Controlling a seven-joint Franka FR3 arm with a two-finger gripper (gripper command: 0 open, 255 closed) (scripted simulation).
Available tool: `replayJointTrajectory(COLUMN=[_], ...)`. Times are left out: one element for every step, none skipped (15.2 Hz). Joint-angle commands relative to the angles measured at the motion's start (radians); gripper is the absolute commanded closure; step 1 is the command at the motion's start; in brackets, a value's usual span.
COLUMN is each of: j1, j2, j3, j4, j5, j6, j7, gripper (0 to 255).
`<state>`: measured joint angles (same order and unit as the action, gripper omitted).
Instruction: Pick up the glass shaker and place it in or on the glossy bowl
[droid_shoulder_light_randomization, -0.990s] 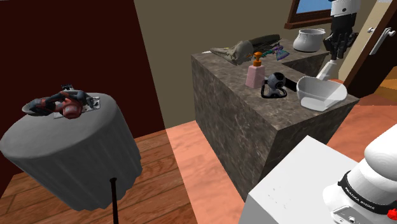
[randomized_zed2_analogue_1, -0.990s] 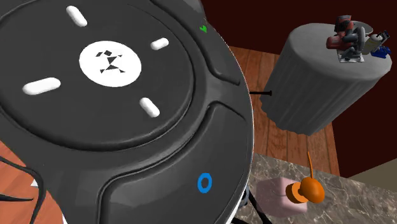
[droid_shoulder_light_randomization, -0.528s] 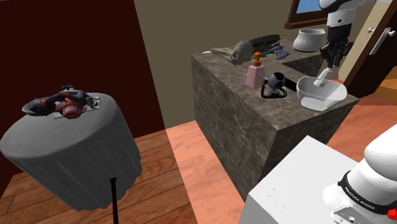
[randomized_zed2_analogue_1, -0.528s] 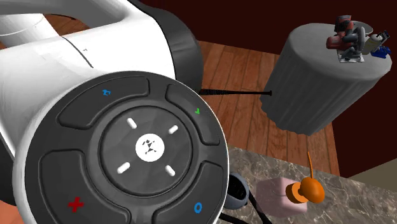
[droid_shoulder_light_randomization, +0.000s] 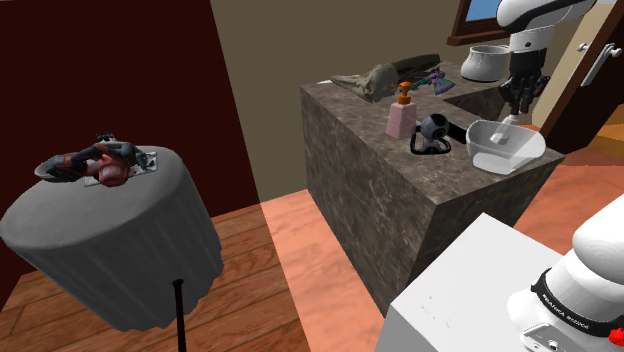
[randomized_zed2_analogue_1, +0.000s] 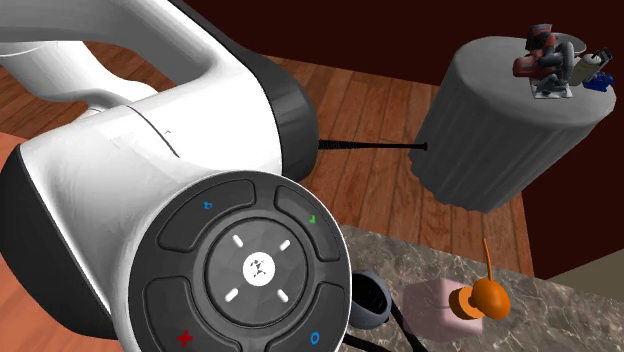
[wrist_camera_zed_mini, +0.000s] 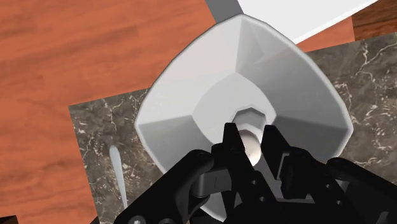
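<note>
White hexagon-capped shaker (wrist_camera_zed_mini: 250, 122) sits inside the glossy white square-rimmed bowl (wrist_camera_zed_mini: 191, 83), clasped between the black claw's (wrist_camera_zed_mini: 251, 147) narrowly parted fingers.

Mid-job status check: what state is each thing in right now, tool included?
tool, shut on the shaker, over the bowl's middle.
shaker, clasped by the tool, down inside the bowl, not yet released.
bowl, upright on the marble counter.
pump bottle, upright on the counter, apart from the bowl.
</note>
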<state>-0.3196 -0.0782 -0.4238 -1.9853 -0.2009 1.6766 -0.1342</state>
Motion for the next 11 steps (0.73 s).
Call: replayJointTrajectory(j1=[0.0,0.0,0.0,0.0,0.0,0.0,0.0,0.0,0.0,0.0,0.002], j2=[0.0,0.0,0.0,0.0,0.0,0.0,0.0,0.0,0.0,0.0,0.005], j3=[0.0,0.0,0.0,0.0,0.0,0.0,0.0,0.0,0.0,0.0,0.002], j4=[0.0,0.0,0.0,0.0,-0.001,-0.001,-0.001,-0.001,-0.001,-0.001,0.037], j5=[0.0,0.0,0.0,0.0,0.0,0.0,0.0,0.0,0.0,0.0,0.004], j6=[0.001,0.001,0.001,0.001,0.001,0.001,0.001,0.001,0.001,0.001,-0.032], j7=[0.0,0.0,0.0,0.0,0.0,0.0,0.0,0.0,0.0,0.0,-0.003], gripper=[255,255,255,255,0,0,0,0,0,0,0])
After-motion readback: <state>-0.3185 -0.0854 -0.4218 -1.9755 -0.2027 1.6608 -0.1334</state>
